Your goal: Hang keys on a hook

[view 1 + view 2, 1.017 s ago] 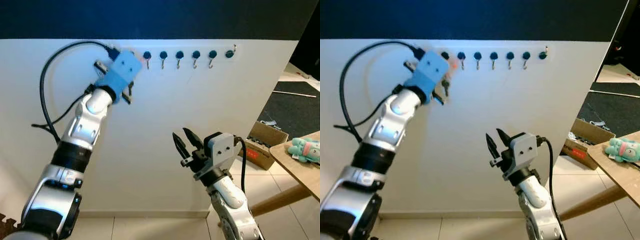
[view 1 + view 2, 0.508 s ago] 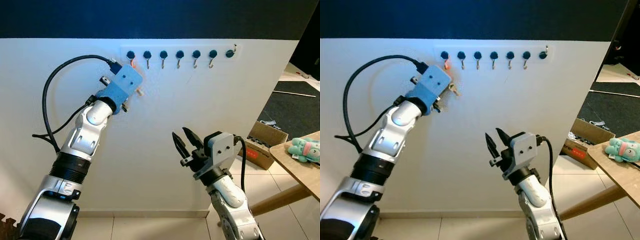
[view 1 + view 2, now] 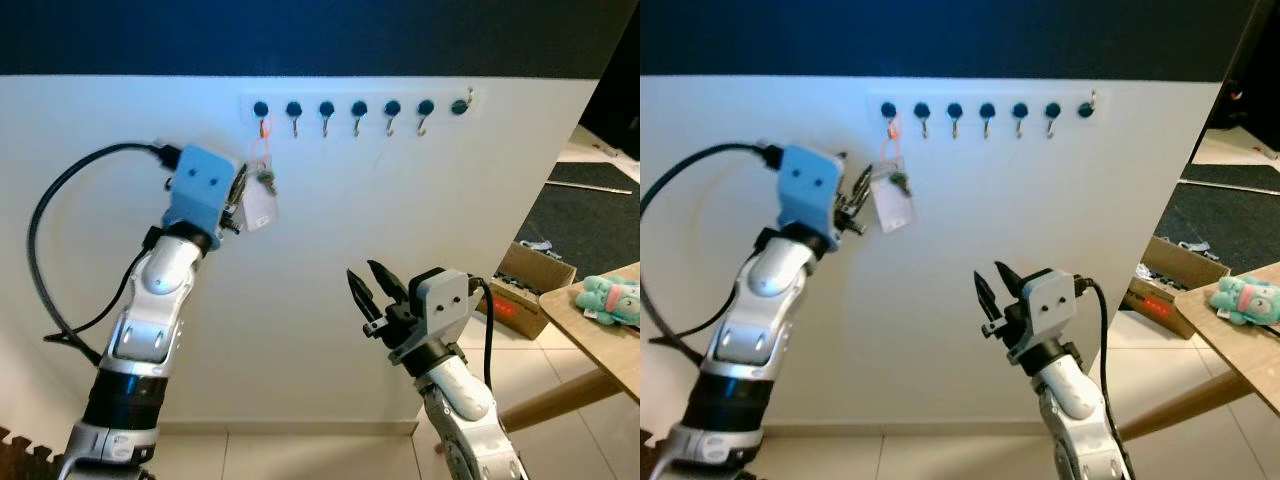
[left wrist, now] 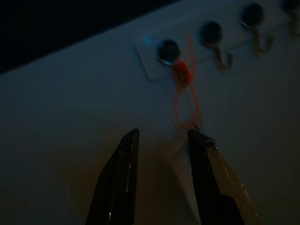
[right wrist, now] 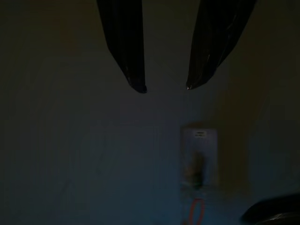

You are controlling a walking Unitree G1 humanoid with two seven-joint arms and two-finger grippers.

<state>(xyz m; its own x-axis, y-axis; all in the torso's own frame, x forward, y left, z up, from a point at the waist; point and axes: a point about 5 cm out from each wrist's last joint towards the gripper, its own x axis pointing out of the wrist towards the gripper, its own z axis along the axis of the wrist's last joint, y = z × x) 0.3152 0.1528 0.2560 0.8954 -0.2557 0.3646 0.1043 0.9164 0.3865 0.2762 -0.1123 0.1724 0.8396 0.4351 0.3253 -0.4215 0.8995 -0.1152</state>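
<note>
**Keys on the leftmost of seven hooks**

We count seven hooks (image 3: 359,112) along the white wall (image 3: 400,300). The keys (image 3: 262,192), with one white tag, hang by an orange loop from the leftmost hook (image 3: 262,110). Our left gripper (image 3: 236,200) sits just left of them, fingers apart. Our right gripper (image 3: 372,290) hovers lower, fingers apart and empty.

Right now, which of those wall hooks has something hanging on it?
The leftmost hook: an orange loop hangs from it with the keys and white tag below. The other six are bare.
</note>
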